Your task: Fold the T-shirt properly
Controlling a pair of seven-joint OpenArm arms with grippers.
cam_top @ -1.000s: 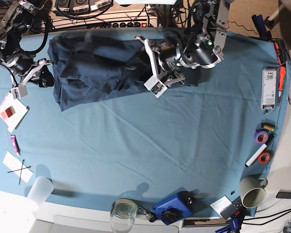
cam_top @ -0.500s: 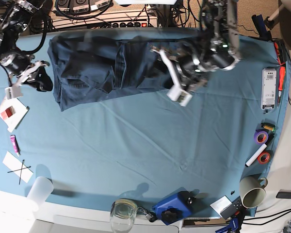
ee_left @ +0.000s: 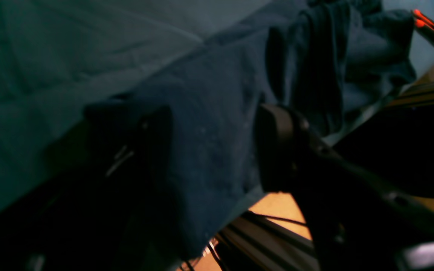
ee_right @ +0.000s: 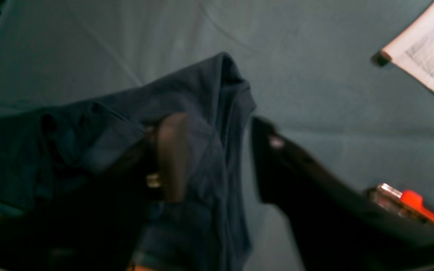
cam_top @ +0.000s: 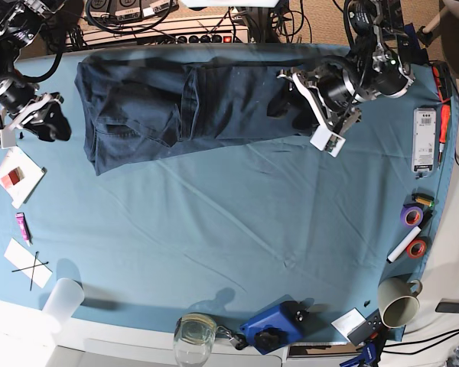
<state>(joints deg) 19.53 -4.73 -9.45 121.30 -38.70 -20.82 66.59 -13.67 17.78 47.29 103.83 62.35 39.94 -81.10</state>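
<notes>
Two arms flank the T-shirt (cam_top: 183, 107), a dark navy cotton strip whose long axis runs across the far side of the tabletop (cam_top: 237, 229). Left end effector (cam_top: 302, 111) sits right at its end, fingers spread with cloth lying between them in the wrist view, not pinched. Right end effector (cam_top: 50, 122) stands just off the opposite end, also parted; its wrist view shows a limp bunched fold lying on the table behind one finger (ee_right: 171, 154). Soft, wrinkled fabric on a smoother teal cloth; each arm's nearest edge is its own.
</notes>
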